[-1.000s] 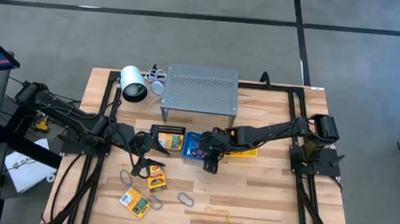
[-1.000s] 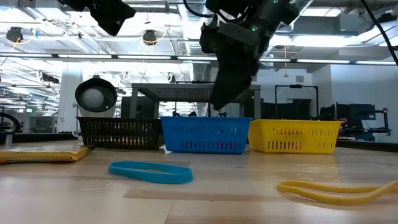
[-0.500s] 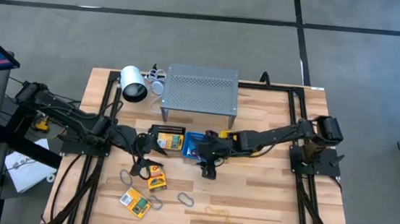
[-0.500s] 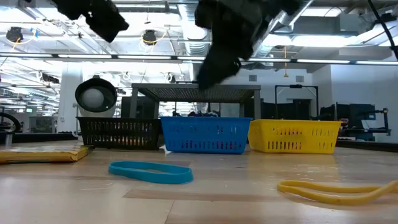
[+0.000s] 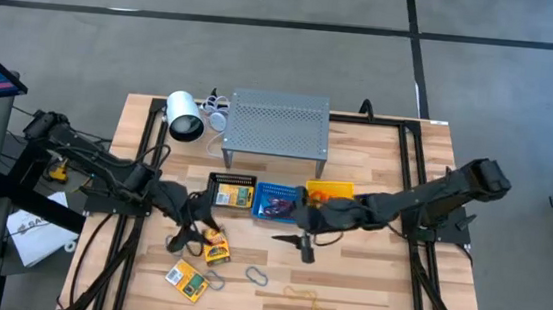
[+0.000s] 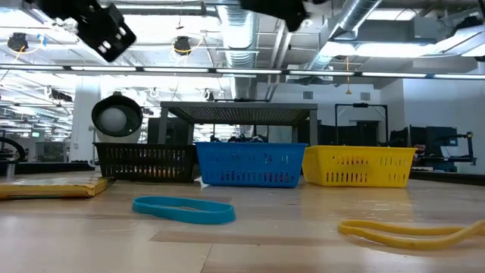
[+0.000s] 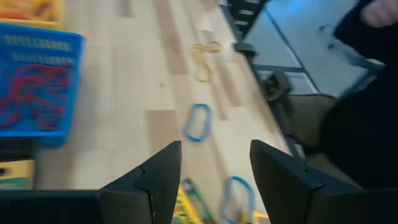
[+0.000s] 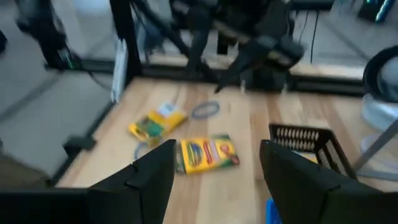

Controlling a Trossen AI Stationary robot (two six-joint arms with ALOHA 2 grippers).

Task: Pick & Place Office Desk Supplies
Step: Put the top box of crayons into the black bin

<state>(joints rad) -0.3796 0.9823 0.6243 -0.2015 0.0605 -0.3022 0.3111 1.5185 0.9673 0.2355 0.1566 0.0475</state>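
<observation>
Crayon packs [image 5: 216, 248], flat yellow-and-green cardboard, lie on the pale plank surface [image 5: 366, 283] at front left, beside thin oval loops. Above them hovers the left hand [image 5: 188, 230], fingers spread, empty. Right of the slotted blue basket [image 5: 277, 202], the right hand [image 5: 305, 248] hangs open too.

You have a table [image 5: 366, 273] of pale planked wood, smooth, faint sheen. At upper centre of the high view, a perforated metal shelf [image 5: 277, 123], matt grey. Three slotted plastic baskets: black [image 6: 144, 162], blue [image 6: 250, 164], yellow [image 6: 360, 166]. Crayon packs [image 8: 206, 153] look like glossy printed card. Blue band loop [image 6: 183, 209]: matt, rubbery.
</observation>
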